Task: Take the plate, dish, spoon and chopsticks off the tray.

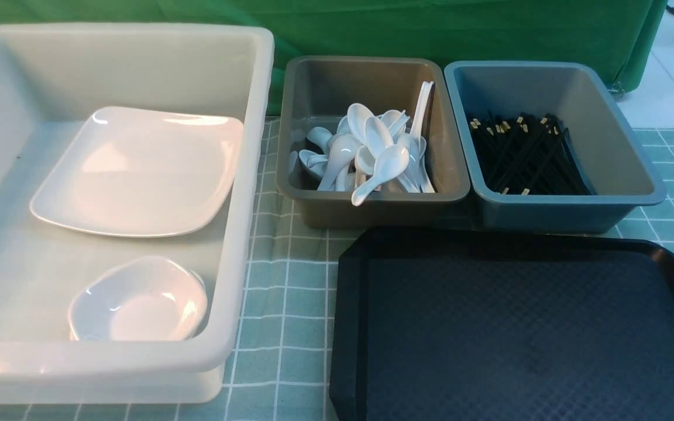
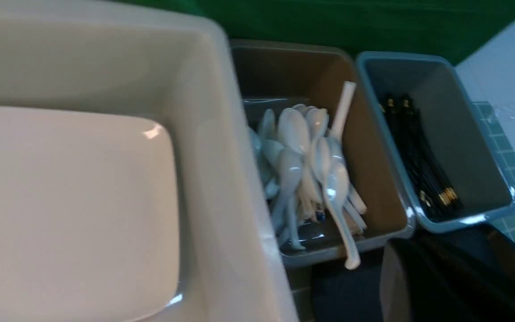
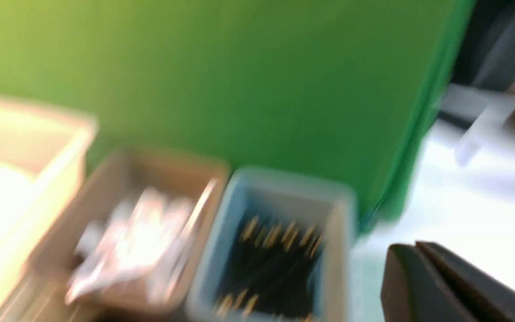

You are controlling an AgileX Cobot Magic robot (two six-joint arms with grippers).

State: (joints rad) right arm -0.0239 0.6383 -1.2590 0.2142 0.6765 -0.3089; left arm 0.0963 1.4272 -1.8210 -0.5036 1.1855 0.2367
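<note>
Black and bare, the tray (image 1: 524, 327) shows nothing on it in the front view. Left of the tray, the white tub (image 1: 243, 245) holds the plate (image 1: 138, 172) and the dish (image 1: 138, 301). Beyond the tray, the brown tub (image 1: 290, 146) holds the spoons (image 1: 372, 155) and the blue tub (image 1: 629, 158) the chopsticks (image 1: 524, 155). Neither arm shows here.

Left wrist view: plate, spoons and chopsticks lie in their tubs; the left gripper (image 2: 441, 277) is a dark blur, closed and empty.

Right wrist view, blurred: the right gripper (image 3: 423, 268) has jaws pressed together, holding nothing.

Judgement: clearing looks finished; next calls only for both arms retreating.
</note>
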